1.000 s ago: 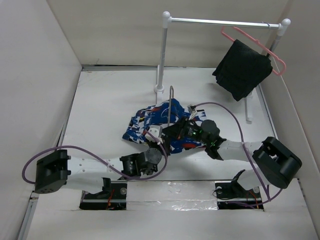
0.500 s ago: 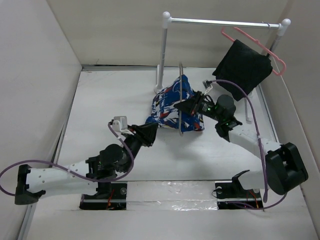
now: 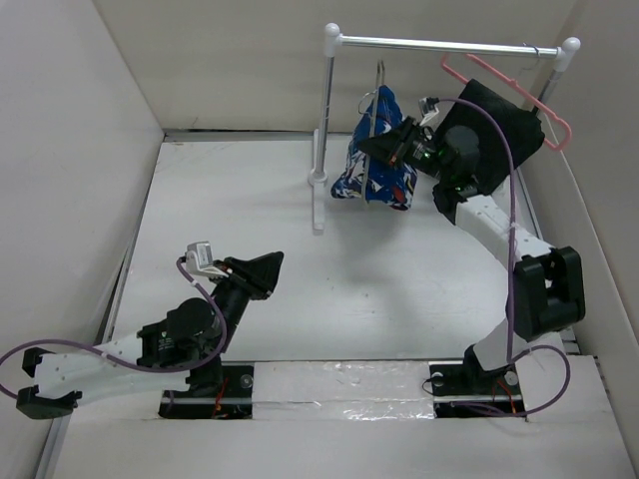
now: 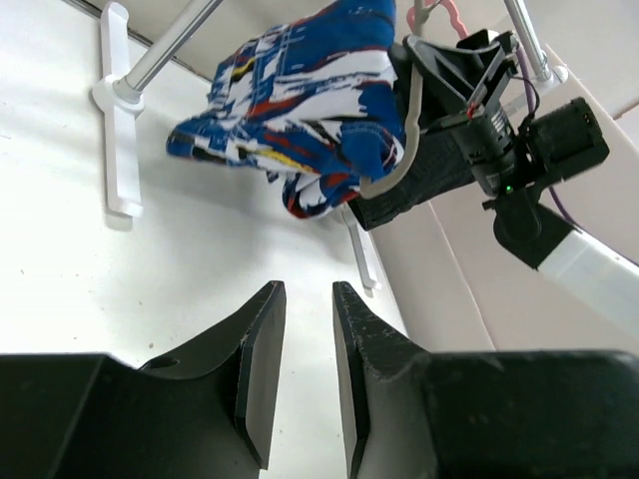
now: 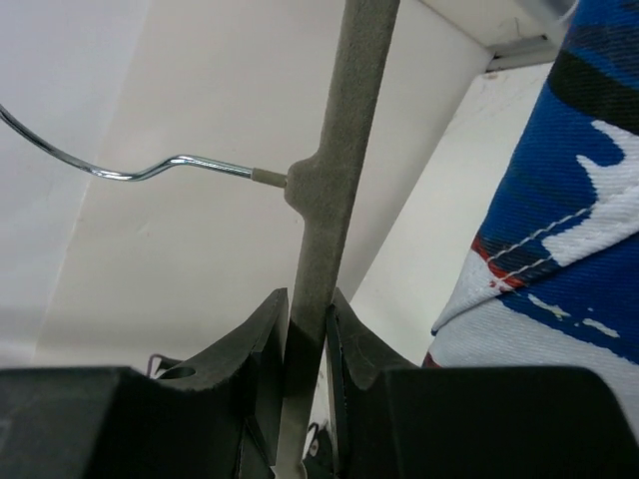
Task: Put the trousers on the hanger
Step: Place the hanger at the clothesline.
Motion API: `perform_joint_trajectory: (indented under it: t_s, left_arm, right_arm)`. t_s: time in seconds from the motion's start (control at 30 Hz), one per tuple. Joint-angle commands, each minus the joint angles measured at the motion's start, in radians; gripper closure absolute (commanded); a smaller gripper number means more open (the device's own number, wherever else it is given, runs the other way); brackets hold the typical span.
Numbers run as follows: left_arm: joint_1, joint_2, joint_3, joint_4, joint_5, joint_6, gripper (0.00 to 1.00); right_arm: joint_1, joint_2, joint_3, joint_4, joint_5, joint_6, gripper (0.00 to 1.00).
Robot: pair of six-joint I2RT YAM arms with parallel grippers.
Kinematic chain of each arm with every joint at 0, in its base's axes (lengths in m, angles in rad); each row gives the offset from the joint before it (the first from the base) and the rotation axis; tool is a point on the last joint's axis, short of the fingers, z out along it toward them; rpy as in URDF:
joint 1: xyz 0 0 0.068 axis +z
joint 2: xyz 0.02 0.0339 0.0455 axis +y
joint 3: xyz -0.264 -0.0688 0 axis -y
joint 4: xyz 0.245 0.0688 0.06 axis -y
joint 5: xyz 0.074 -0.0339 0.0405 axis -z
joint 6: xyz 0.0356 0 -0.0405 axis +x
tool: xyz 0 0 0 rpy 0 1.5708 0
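The right gripper (image 5: 308, 304) pinched the thin grey wire hanger (image 5: 334, 120), blue-white-red-black print trousers (image 3: 377, 178) draped on it, upper centre near the silver rail (image 3: 449, 44); hooking it there seemed next, while the left gripper (image 4: 308, 299) sat slightly parted, empty.

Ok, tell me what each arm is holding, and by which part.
The right gripper has its jaws shut on the hanger, on its grey bar beside the hook joint; the trousers hang on it. The left gripper holds nothing.
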Motion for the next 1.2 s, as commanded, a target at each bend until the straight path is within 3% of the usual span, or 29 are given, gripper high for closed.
perform_joint_trajectory:
  t_s: [0.0,0.77,1.17]
  left_arm:
    - [-0.006,-0.023,-0.001,-0.028,-0.019,-0.034,0.78]
    - [-0.006,0.068,-0.010,0.035,-0.002,-0.038,0.78]
    - [-0.006,0.074,-0.025,0.060,-0.010,-0.035,0.78]
  right_arm:
    - [-0.018,0.009,0.137,0.134,-0.025,-0.007,0.99]
    - [-0.099,0.232,0.399,0.427,-0.007,0.337,0.98]
    - [-0.145,0.359,0.597,0.402,-0.007,0.420,0.98]
